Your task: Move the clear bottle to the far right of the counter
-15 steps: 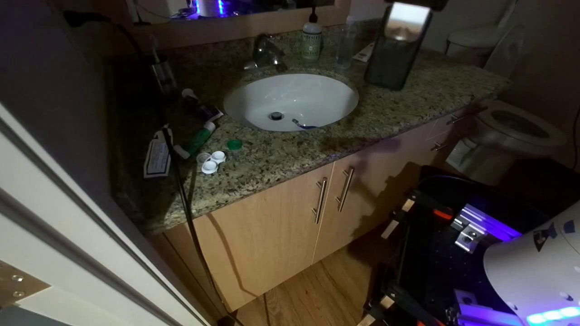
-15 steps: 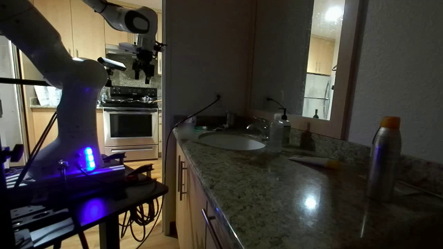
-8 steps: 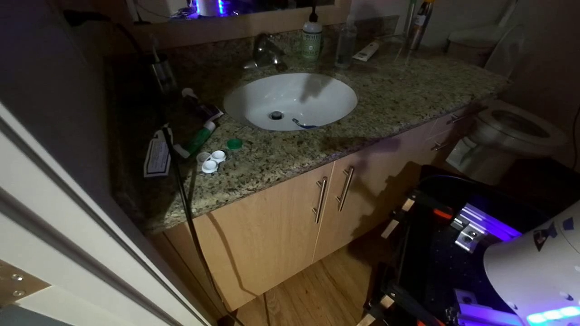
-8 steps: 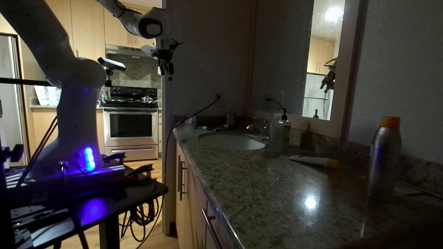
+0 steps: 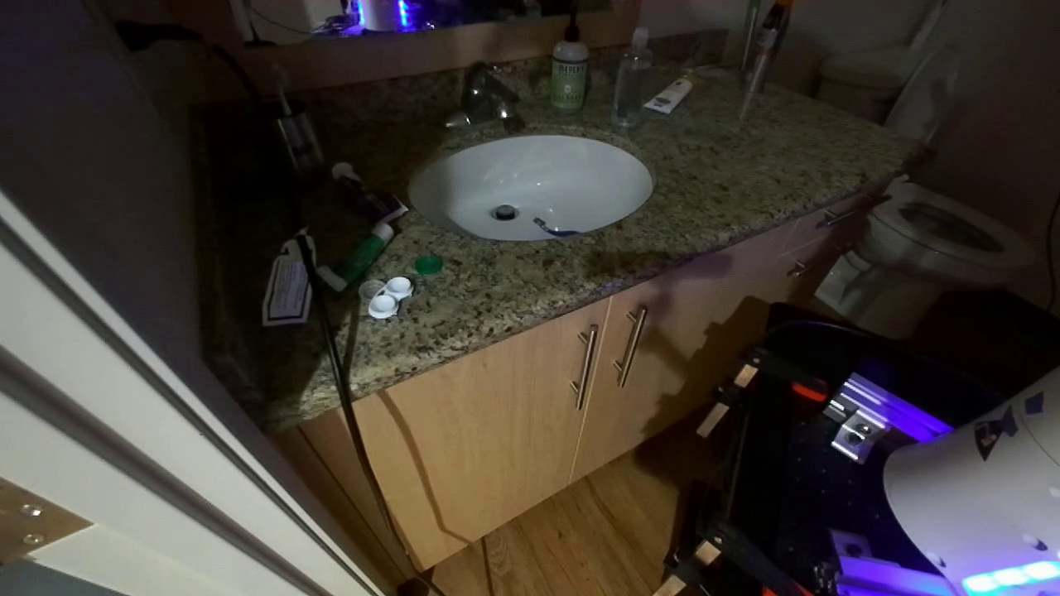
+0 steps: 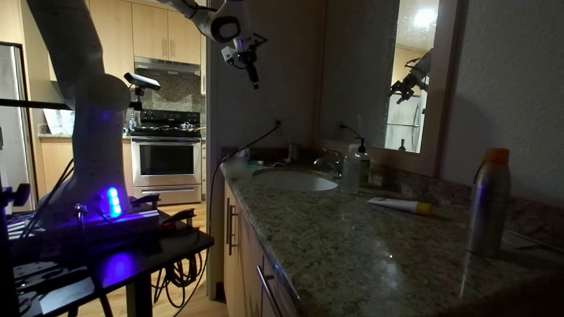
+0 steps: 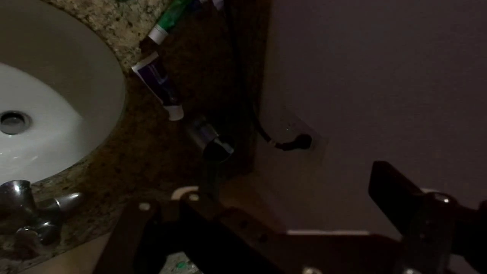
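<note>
The clear bottle (image 5: 632,87) stands upright on the granite counter (image 5: 497,285), behind the sink's right side and right of the soap bottle. It also shows in an exterior view (image 6: 350,174), in front of the soap bottle and beside the faucet. The bottle is out of the wrist view. My gripper (image 6: 255,83) hangs high above the sink end of the counter, apart from the bottle and touching nothing. In the wrist view the gripper (image 7: 286,184) has its dark fingers wide apart with nothing between them.
A soap bottle (image 5: 569,79), a faucet (image 5: 489,95) and a white tube (image 5: 669,97) are near the bottle. A metal can with an orange cap (image 6: 489,207) stands at the counter's other end. A cup (image 7: 211,140), tubes and a plugged-in black cord are at the wall side.
In an exterior view my gripper has moved right, over the counter's sink end, slightly up, and has turned. A dark shape that hid part of the counter's right side has gone from view.
</note>
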Motion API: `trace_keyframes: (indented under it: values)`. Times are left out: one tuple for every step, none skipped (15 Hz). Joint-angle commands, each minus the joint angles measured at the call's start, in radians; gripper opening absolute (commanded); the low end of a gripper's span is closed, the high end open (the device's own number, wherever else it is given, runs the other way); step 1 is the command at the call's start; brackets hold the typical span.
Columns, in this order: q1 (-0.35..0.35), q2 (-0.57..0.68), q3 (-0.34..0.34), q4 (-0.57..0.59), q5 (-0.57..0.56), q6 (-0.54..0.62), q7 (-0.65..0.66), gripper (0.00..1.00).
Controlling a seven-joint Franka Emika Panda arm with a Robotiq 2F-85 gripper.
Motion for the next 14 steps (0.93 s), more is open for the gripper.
trace_keyframes:
  values:
    - [-0.016,0.003,0.015,0.011,0.005,-0.004,0.014,1.00]
    - [-0.016,0.003,0.018,0.014,0.006,-0.004,0.025,1.00]
    - [-0.016,0.003,0.019,0.015,0.006,-0.004,0.030,1.00]
    - [-0.016,0.003,0.020,0.015,0.006,-0.004,0.032,1.00]
    - [-0.024,0.020,0.018,0.033,0.006,0.003,0.057,1.00]
    - [-0.036,0.038,0.007,0.055,0.021,0.022,0.085,1.00]
    - [-0.044,0.047,-0.009,0.074,0.042,0.024,0.097,1.00]
    - [-0.058,0.060,-0.032,0.103,0.066,0.033,0.113,1.00]
    - [-0.068,0.066,-0.052,0.123,0.092,0.039,0.117,1.00]
    - [-0.081,0.073,-0.079,0.147,0.128,0.037,0.111,1.00]
    - [-0.093,0.081,-0.100,0.169,0.160,0.040,0.114,1.00]
    - [-0.104,0.083,-0.121,0.178,0.196,0.059,0.109,1.00]
    - [-0.114,0.095,-0.137,0.202,0.229,0.076,0.115,1.00]
    - [-0.133,0.109,-0.149,0.223,0.243,0.087,0.139,1.00]
